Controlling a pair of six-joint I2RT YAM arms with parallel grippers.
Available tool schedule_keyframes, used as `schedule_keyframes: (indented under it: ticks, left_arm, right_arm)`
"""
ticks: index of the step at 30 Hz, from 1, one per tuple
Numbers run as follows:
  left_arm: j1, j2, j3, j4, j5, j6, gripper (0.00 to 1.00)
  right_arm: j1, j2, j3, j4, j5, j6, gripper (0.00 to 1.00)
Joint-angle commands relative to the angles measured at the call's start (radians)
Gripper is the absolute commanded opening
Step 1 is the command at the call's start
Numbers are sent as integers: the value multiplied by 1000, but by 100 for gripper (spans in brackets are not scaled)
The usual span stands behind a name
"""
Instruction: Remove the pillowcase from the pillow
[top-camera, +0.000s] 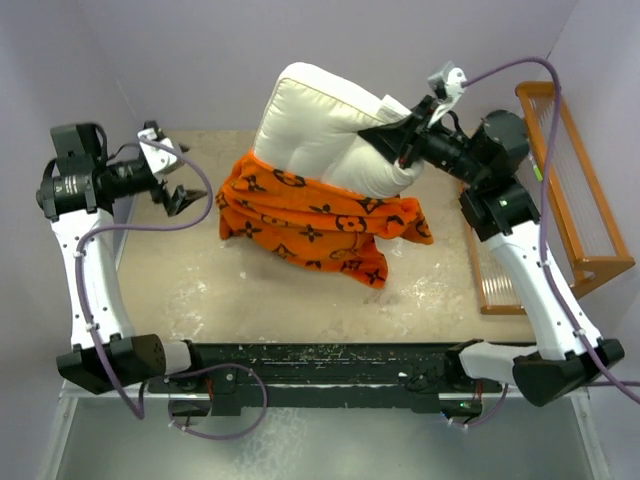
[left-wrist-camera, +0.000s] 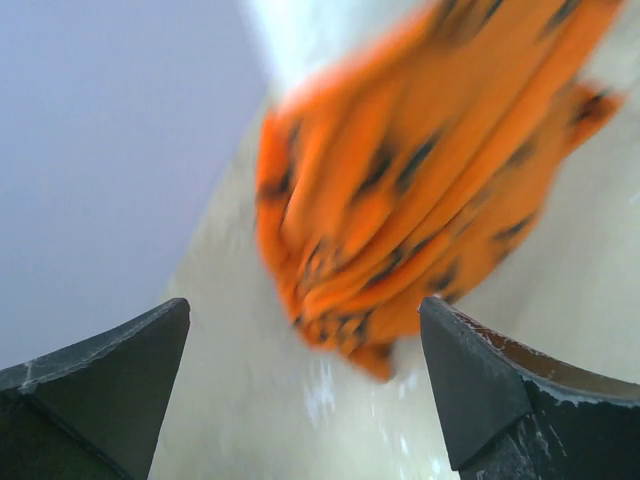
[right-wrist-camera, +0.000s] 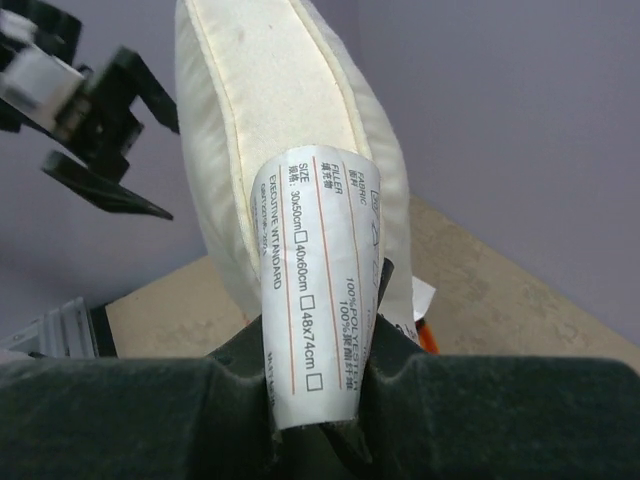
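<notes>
Right end effector clamps pillow upper centre; left end effector open, left of pillowcase, not touching.

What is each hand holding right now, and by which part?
The right hand is shut on the pillow, pinching its seamed edge beside the tag. The left hand is open and holds nothing, clear of the pillowcase.

Bright orange pillowcase, dark brown flower motifs (circles too); plain cream-white pillow; speckled beige counter.
</notes>
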Motion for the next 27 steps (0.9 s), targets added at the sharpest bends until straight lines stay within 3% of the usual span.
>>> schedule_keyframes:
  ticks: [1,4,6,8,11,18,27]
  left_arm:
    - [-155,7,310,-211,251,-210,100]
    - [-203,-48,331,164,237,-567,100]
    - [-206,-62,327,322,222,-665,100]
    - [-206,-43,356,374,209,-700,100]
    - [-206,10,408,317,218,-686,100]
    - [-220,23,355,199,209,-574,100]
    - [-389,44,290,-69,110,-376,100]
  right_arm:
    - [114,34,156,157,35,-134,0]
    - [191,90,238,38,60,-228,0]
    - [217,105,250,18,65,-252,0]
    - [246,113,255,-9,59,-275,0]
    - [288,124,260,-56,65,-307,0]
    - [347,143,284,-123,23,-333,0]
    - [400,213,429,-177,-15,-338,0]
